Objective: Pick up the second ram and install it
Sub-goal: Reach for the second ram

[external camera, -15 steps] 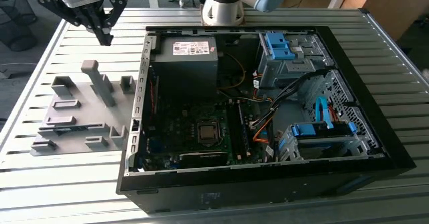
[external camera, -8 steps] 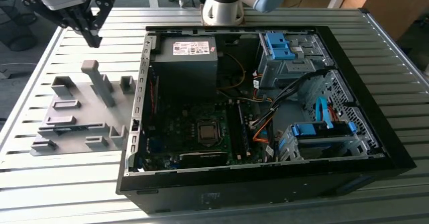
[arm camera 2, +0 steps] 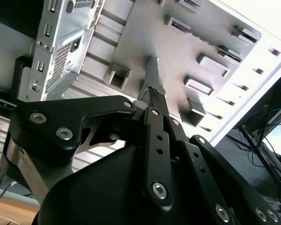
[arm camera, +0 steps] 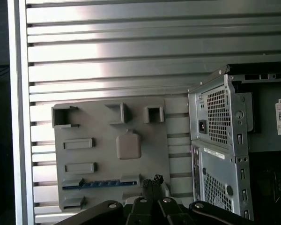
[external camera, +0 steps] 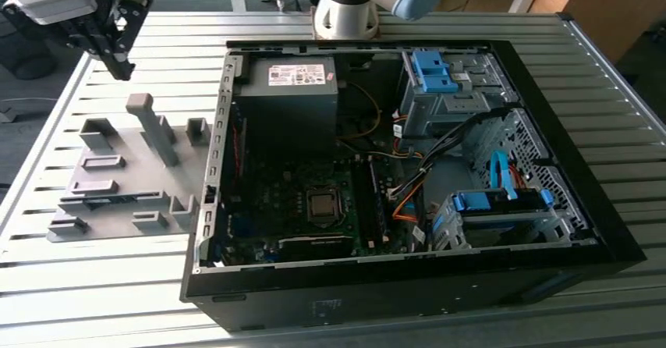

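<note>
The second ram (arm camera: 100, 183) sits on edge in a long slot of the grey fixture plate (arm camera: 152, 140), a thin blue strip between low grey blocks (arm camera: 74, 202); nothing grips it. On the same plate a tall post (external camera: 154, 129) rises between the slot and the plate's far end. The claw (external camera: 123, 71) hangs in the air over that far end, its fingers pressed together on nothing in the second wrist view (arm camera 2: 151, 77), well apart from the ram. The plate lies on the slatted metal desk (external camera: 625, 129); just beside it, to the exterior view's right, stands the open computer case (external camera: 582, 243). Inside it, the long black memory slots (external camera: 364, 200) run next to the processor socket (external camera: 324, 204); orange and black cables (external camera: 408, 192) crowd their other side.
</note>
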`<state>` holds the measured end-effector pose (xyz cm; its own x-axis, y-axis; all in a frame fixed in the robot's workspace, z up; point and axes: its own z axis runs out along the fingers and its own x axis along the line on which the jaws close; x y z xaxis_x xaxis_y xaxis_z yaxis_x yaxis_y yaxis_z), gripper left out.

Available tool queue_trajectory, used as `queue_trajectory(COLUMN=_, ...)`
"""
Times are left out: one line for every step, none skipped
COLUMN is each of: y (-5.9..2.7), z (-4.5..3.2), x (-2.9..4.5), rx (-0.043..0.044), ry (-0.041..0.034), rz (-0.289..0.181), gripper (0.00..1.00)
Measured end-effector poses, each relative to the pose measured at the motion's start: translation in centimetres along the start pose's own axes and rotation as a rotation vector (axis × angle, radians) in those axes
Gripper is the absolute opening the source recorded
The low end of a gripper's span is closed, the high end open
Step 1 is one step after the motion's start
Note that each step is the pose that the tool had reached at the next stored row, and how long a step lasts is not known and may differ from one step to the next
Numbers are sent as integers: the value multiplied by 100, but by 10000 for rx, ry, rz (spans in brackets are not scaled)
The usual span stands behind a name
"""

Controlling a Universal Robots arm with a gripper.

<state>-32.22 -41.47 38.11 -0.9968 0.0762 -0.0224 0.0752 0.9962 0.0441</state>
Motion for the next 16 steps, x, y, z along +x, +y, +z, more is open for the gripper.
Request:
queue_trajectory(y=-18, z=3, x=35, rx=0, ry=0, rz=0, gripper=11)
queue_trajectory(y=-35, z=7, x=70, rx=-1, ry=-1, rz=-1, gripper=11)
queue_trajectory(y=-52, z=10, x=105, rx=-1, ry=-1, rz=0, gripper=11)
queue_trajectory(y=-67, z=12, x=140, rx=0, ry=1, rz=0, gripper=11)
queue_trajectory(y=-82, z=15, x=173, rx=0, ry=0, rz=0, gripper=11)
queue_trajectory(y=-96, z=18, x=206, rx=-1, ry=-1, rz=0, gripper=11)
queue_trajectory(y=-111, z=20, x=240, rx=0, ry=0, rz=0, gripper=11)
queue_trajectory(y=-123, z=20, x=271, rx=1, ry=1, rz=1, gripper=11)
queue_trajectory(y=-135, z=22, x=303, rx=0, ry=1, rz=1, gripper=11)
queue_trajectory(y=-147, z=24, x=334, rx=-1, ry=-1, rz=0, gripper=11)
queue_trajectory(y=-157, z=25, x=363, rx=0, ry=0, rz=0, gripper=11)
queue_trajectory(y=-165, z=26, x=387, rx=0, ry=0, rz=0, gripper=11)
queue_trajectory(y=-170, z=26, x=405, rx=1, ry=1, rz=0, gripper=11)
queue_trajectory(y=-173, z=26, x=416, rx=0, ry=0, rz=0, gripper=11)
queue_trajectory(y=-174, z=26, x=420, rx=1, ry=1, rz=0, gripper=11)
queue_trajectory(y=-174, z=26, x=420, rx=0, ry=0, rz=-1, gripper=11)
